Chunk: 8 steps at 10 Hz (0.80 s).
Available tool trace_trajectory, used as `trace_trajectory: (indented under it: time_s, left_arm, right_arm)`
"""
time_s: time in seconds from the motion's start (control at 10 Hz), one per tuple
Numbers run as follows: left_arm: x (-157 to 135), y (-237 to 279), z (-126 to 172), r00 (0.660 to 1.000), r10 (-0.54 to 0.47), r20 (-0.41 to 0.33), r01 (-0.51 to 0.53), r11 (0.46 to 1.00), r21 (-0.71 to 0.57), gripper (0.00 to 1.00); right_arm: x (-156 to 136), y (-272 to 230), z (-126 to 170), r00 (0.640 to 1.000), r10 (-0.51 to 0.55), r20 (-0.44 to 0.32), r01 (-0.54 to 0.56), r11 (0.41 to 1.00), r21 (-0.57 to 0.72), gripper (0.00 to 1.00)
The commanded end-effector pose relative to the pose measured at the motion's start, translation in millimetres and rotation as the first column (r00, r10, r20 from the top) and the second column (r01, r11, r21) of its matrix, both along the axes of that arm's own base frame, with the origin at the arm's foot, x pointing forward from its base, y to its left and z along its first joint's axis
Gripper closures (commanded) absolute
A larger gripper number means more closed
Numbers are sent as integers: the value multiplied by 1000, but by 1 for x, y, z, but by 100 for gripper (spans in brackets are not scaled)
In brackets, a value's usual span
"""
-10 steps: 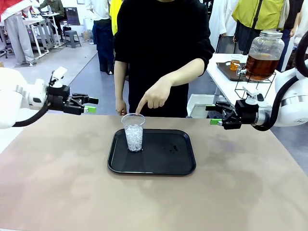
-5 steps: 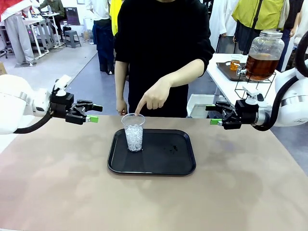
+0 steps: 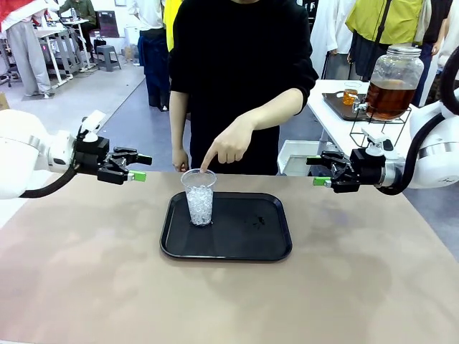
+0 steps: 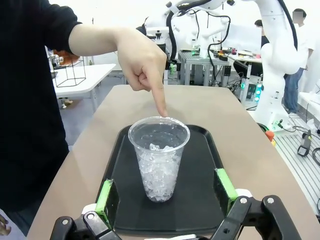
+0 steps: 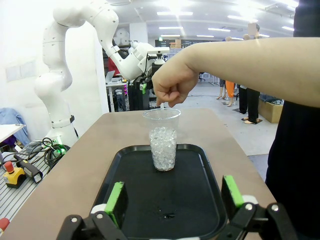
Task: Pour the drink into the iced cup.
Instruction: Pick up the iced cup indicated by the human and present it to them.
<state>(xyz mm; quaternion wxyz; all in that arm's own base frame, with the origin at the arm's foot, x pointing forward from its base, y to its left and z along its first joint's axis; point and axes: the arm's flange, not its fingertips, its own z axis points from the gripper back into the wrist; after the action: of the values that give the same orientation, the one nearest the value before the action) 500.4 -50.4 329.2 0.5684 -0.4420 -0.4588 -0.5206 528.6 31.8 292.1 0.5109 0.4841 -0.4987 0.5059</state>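
The iced cup (image 3: pixel 199 197), clear plastic and half full of ice, stands upright at the left end of a black tray (image 3: pixel 251 229). A person's hand (image 3: pixel 228 143) points a finger down at its rim. The drink (image 3: pixel 389 99) is amber liquid in a big glass dispenser jar on a side table at the far right. My left gripper (image 3: pixel 142 167) hovers open to the left of the cup, aimed at it. My right gripper (image 3: pixel 314 171) hovers open off the tray's right side. The cup (image 4: pixel 159 155) sits ahead of the open left gripper (image 4: pixel 165 192). Farther off, the cup (image 5: pixel 163 140) faces the open right gripper (image 5: pixel 173 196).
The jar rests on a black wire stand (image 3: pixel 379 129) on a white side table (image 3: pixel 331 118), next to a small glass of amber liquid (image 3: pixel 350 93). The person stands at the table's far edge behind the tray. The tan tabletop (image 3: pixel 215 301) spreads around the tray.
My left gripper has moved a little right and down towards the cup. The right arm, the cup and the pointing hand have stayed put.
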Motion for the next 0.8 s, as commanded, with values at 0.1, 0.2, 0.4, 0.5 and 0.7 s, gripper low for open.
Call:
trace_trajectory:
  time_s: [0.1, 0.2, 0.4, 0.5, 0.7]
  left_arm:
    - [1, -10, -18, 993, 31, 115, -33, 999, 14, 0]
    - [1, -15, -25, 991, 38, 132, -39, 999, 7, 0]
    - [2, -29, -40, 993, 11, 115, -9, 1000, -19, 0]
    - [2, -33, -47, 994, 3, 109, 0, 1000, -29, 0]
    - [1, -39, -59, 993, 19, 119, -15, 999, -32, 0]
  right_arm:
    - [5, 2, 4, 1000, 2, -1, -2, 1000, -8, 0]
    - [5, 2, 4, 1000, 2, -1, -2, 1000, -8, 0]
    - [5, 2, 4, 1000, 2, -1, -2, 1000, -8, 0]
    - [5, 2, 4, 1000, 2, -1, -2, 1000, -8, 0]
    - [5, 2, 4, 1000, 2, -1, -2, 1000, -8, 0]
